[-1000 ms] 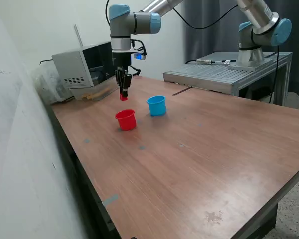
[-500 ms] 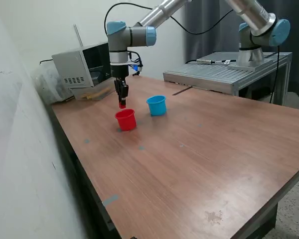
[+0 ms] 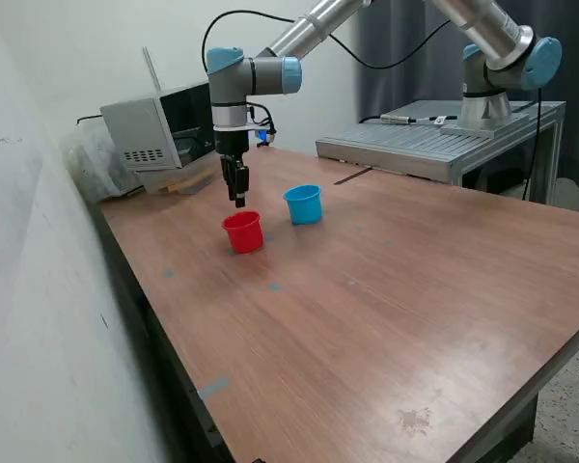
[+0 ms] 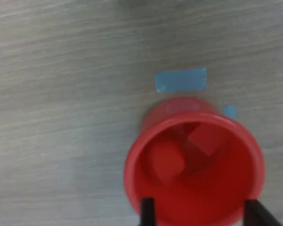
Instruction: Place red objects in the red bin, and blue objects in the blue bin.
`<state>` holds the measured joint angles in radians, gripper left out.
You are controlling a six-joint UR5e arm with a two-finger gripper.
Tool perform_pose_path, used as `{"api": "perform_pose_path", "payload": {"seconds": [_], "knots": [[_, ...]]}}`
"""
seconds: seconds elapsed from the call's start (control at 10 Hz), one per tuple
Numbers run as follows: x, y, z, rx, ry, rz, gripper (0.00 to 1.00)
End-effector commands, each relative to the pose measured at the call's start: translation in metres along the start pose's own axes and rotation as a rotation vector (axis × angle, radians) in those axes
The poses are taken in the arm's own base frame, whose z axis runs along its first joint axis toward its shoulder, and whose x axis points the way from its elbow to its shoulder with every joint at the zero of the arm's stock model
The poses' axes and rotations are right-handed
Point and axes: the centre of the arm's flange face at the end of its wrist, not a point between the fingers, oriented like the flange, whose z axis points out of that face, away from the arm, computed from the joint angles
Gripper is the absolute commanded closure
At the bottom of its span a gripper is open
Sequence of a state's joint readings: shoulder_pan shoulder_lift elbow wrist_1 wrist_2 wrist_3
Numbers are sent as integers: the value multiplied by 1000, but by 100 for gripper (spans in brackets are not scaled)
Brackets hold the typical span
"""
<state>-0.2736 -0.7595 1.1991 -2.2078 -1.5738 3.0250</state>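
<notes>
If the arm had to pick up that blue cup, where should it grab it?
Probably by the rim, coming straight down from above. The blue cup stands upright with its mouth open, so one finger of the tool could go inside the wall and one outside. Its tapered sides might slip in a sideways squeeze.

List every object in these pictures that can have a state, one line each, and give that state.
red cup: upright on the table, two red cubes inside
red cubes: resting in the red cup
blue cup: upright on the table; contents cannot be seen
gripper: above the red cup, open, holding nothing
</notes>
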Motion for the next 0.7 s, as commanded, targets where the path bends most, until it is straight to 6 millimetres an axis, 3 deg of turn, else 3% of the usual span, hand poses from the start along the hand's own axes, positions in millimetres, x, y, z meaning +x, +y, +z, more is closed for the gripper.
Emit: {"api": "perform_pose_path", "payload": {"seconds": [0.0,0.3,0.4,0.5,0.6], "knots": [[1,-2,2,7,1,-1,0],[10,-3,-4,11,8,-35,0],[16,-8,-27,23,18,-84,0],[21,-26,-45,57,28,-112,0],[53,-48,-72,68,71,-165,0]]}}
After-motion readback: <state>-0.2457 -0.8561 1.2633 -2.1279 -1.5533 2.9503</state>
